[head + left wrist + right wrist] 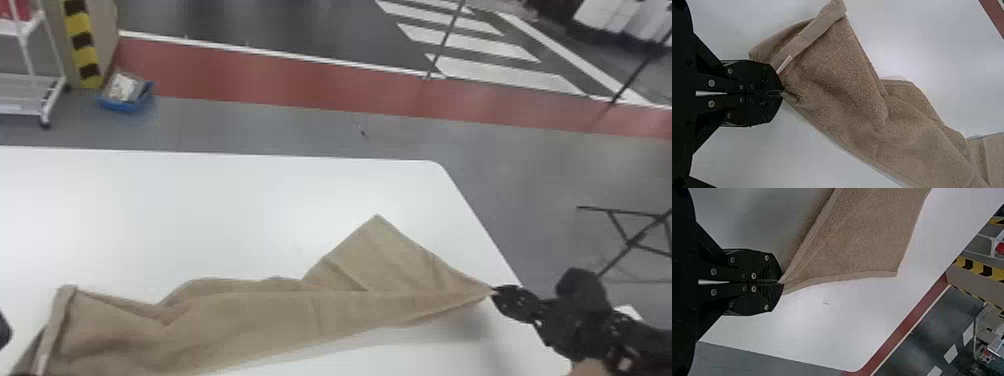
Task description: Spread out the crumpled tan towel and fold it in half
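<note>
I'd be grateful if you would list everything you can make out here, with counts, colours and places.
towel: one, tan, stretched across the table
label: one, white, at the towel's left end
table: one, white, under the towel
bin: one, blue, floor beyond table, left
rack: one, white, far left
striped strip: one, yellow and black, beside rack
frame: one, black, right
floor: grey, red, white, beyond table
left gripper: one, black, at towel's left end
right gripper: one, black, at towel's right corner

Right arm (582,320) angled inward, right tool (494,291) closed, left tool (782,94) closed
</note>
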Robot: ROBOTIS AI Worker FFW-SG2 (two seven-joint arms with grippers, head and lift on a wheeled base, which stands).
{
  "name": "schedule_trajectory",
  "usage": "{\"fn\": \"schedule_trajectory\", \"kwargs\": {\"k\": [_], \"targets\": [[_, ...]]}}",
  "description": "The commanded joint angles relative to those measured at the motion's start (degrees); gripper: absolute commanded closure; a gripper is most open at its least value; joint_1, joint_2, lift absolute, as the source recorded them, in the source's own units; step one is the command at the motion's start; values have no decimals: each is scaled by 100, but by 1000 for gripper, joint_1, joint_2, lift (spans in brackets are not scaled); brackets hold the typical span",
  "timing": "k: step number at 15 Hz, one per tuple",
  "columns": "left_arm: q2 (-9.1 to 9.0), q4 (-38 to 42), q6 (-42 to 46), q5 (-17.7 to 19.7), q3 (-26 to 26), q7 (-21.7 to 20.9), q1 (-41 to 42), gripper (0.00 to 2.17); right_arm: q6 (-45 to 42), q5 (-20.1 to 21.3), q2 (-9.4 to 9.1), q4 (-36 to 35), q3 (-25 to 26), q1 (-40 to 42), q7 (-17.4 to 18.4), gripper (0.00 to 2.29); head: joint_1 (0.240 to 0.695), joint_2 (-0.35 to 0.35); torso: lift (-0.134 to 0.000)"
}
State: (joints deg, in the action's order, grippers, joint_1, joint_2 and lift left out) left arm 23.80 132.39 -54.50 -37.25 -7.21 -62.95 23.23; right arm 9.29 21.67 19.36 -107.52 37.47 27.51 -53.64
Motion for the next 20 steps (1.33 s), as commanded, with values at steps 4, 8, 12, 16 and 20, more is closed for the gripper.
{"fn": "schedule_trajectory", "kwargs": {"k": [4,8,12,16,20], "targets": [[-122,1122,-488,377,642,-217,33,1295,139,-664,-37,-542,471,0,-490,1575,695,-350,-124],[-456,1500,-980,807,1011,-182,-530,1295,596,-1315,-46,-876,700,-369,-701,1575,695,-350,-124],[-895,972,-1683,1097,853,354,-1901,1295,1510,-1227,-231,-938,50,-1336,-297,1578,695,-350,-124],[-1247,-917,-1964,1475,598,952,-3834,1295,3180,-796,-161,-630,-1023,-2724,503,1578,695,-288,-124],[-1493,-3659,-1261,1642,290,1470,-5988,1295,4077,-409,50,477,-2016,-4298,1329,1578,607,-235,-124]]}}
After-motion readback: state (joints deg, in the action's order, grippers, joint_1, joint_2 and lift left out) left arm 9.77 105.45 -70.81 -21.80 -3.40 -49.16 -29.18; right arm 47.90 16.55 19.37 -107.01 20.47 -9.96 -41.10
